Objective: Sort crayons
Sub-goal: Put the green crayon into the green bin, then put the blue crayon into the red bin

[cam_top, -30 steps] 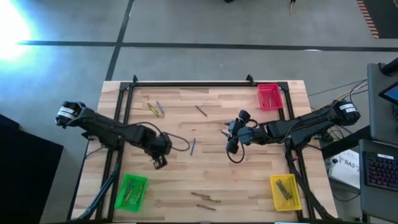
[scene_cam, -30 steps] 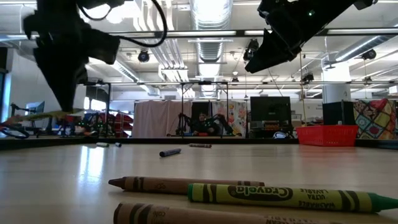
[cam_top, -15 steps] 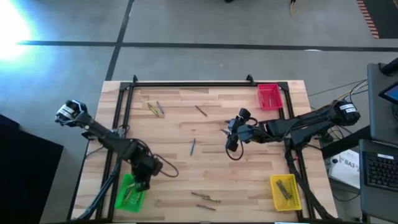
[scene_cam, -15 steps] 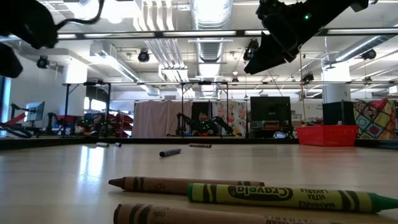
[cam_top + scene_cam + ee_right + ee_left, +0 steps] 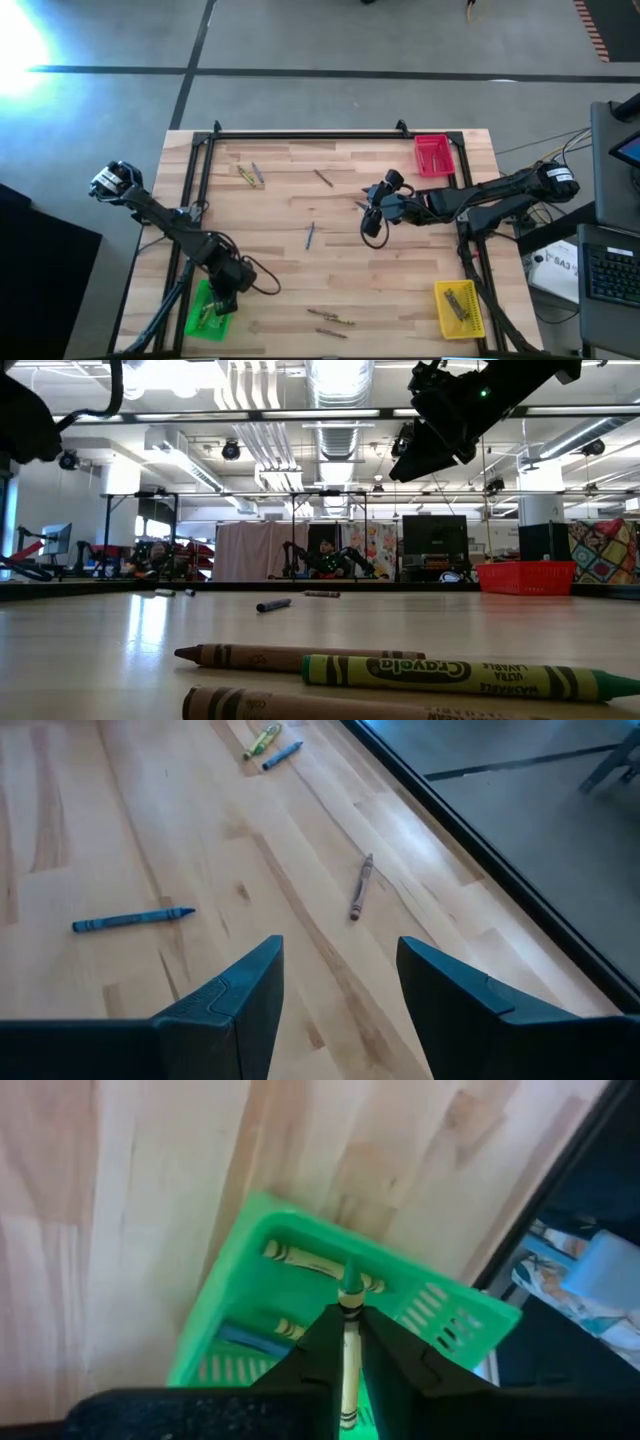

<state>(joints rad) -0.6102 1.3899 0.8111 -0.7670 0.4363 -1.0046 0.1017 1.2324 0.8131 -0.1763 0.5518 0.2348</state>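
My left gripper (image 5: 222,303) hangs over the green tray (image 5: 205,310) at the table's near left and is shut on a green crayon (image 5: 347,1342). The tray (image 5: 440,1305) holds a few crayons, one olive (image 5: 305,1262). My right gripper (image 5: 372,226) stands open above the table's middle right with nothing between its fingers. Loose crayons lie flat on the wood: a blue one (image 5: 309,235), a brown one (image 5: 322,178), a yellow and blue pair (image 5: 250,173) and a few (image 5: 330,320) by the near edge. My left gripper pinches the green crayon between its two fingers, which lie across it. Its pointed end (image 5: 349,1285) sticks out to one side of the fingertips. The fingers slant down from above. The crayon is clear of the tray below it.
A red tray (image 5: 432,155) sits at the far right and a yellow tray (image 5: 458,308) with crayons at the near right. A black frame (image 5: 300,133) runs along the table's far edge and down its sides. Bare wood lies between the two arms.
My left gripper has swung from the table's middle left toward the near left corner, turning a little, and now hangs over the green tray with the green crayon still between its fingers. It has left the low view's foreground.
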